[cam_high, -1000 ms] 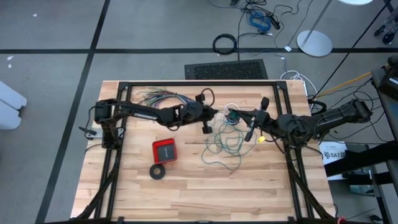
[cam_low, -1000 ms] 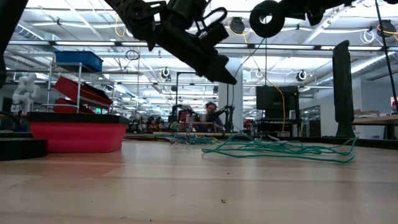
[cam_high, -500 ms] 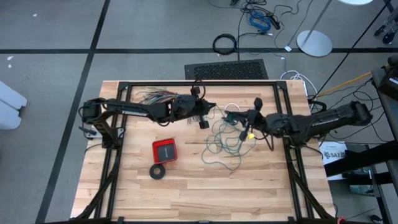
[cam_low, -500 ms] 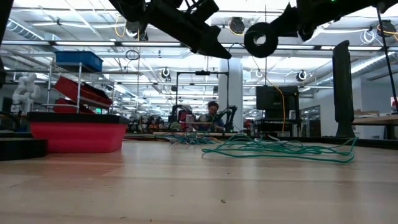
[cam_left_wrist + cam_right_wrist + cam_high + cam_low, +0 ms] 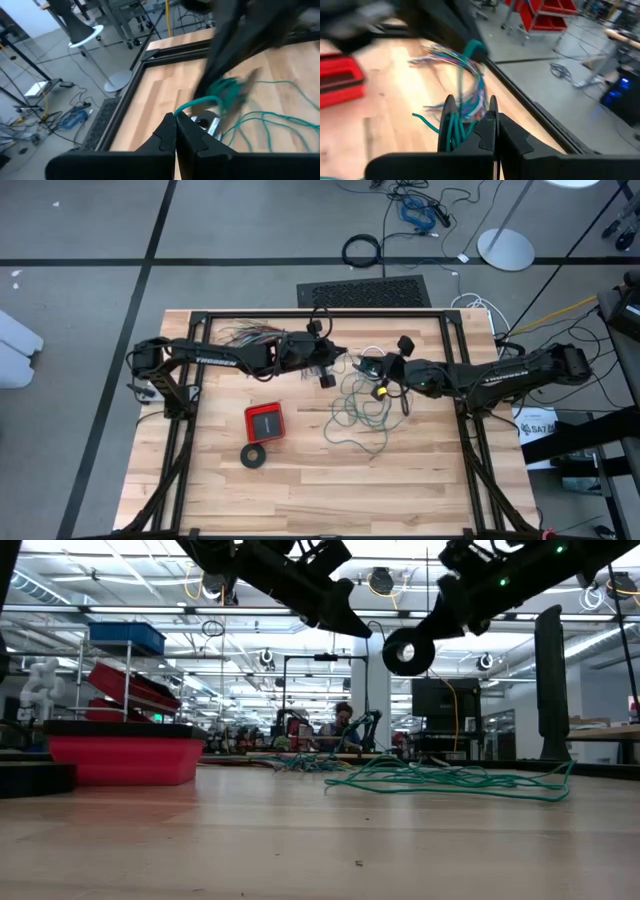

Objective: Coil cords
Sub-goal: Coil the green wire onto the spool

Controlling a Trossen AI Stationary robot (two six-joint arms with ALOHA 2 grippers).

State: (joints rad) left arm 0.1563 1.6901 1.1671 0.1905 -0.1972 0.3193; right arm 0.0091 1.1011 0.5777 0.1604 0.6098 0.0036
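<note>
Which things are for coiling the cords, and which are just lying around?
For the job:
- green wire
- white cord
- left end effector, shut on the green wire
- right end effector, shut on the green wire

Just lying about:
- coloured wires
- red box
- black ring

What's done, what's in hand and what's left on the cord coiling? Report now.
Done: little; only a small bunch of the teal wire is gathered at the right gripper. In hand: both grippers are shut on that wire above the table, the left gripper pinching a loop of it. Left: most of the wire sprawls loose on the table, and the white cord lies ungathered.
</note>
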